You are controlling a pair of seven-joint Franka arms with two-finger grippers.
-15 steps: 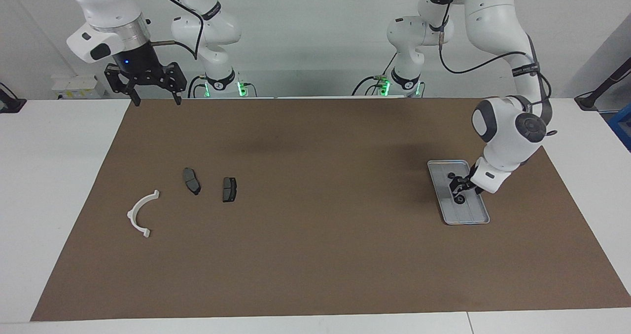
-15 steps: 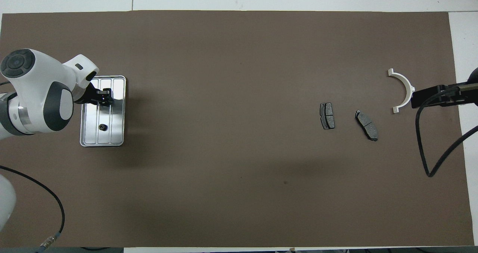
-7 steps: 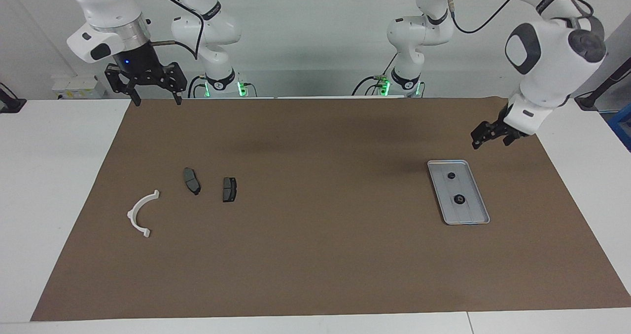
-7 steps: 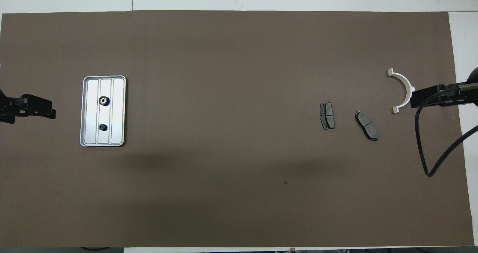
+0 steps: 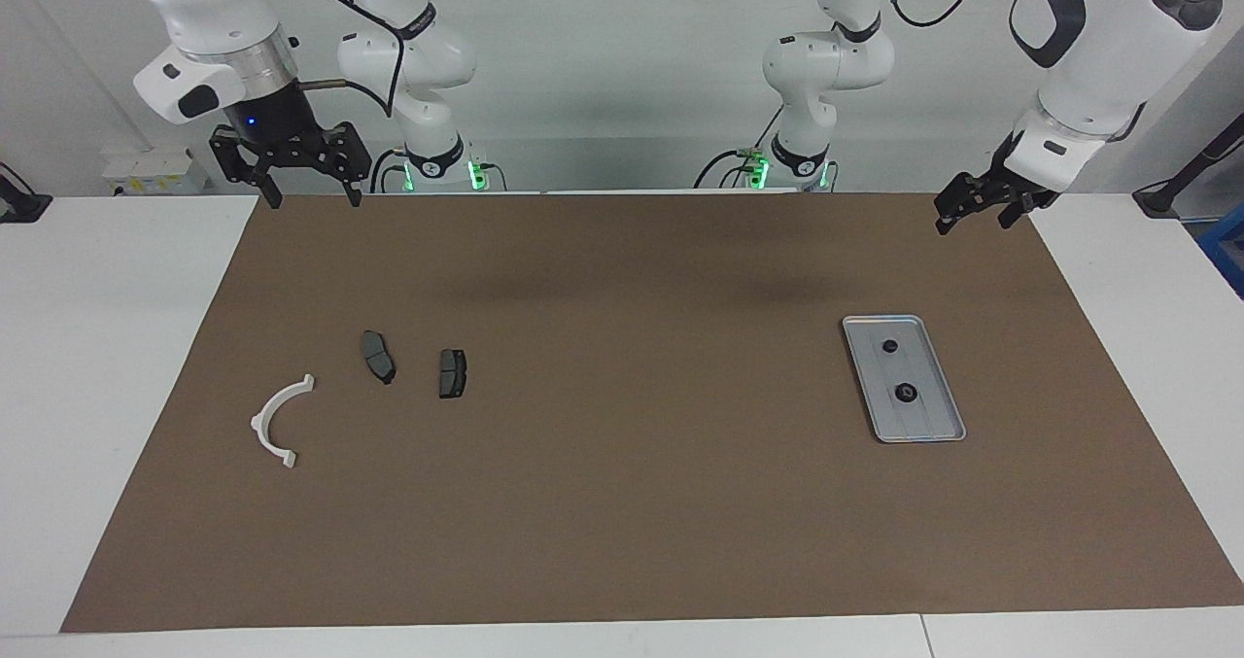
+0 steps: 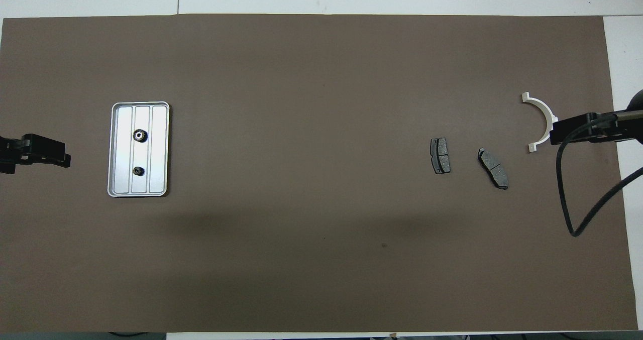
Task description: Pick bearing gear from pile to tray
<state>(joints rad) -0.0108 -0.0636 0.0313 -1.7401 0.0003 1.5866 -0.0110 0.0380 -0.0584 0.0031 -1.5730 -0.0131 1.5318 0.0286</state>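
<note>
Two gears (image 5: 897, 369) lie in the tray (image 5: 948, 433) — left gripper (image 5: 975, 209) raised apart, empty, spread wide.

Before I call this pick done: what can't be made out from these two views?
- Gear teeth and bores: the two gears in the tray are too small in both views.
- Left pincer: overhead, cut off by the frame edge.
- White arc piece: overhead, the right pincer covers part of it.

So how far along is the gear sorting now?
Done: two small black round gears lie in the silver-grey metal tray. In hand: nothing; left gripper and right gripper hang open and empty. Left: no gear shows beside the dark grey brake pads and white plastic arc.
</note>
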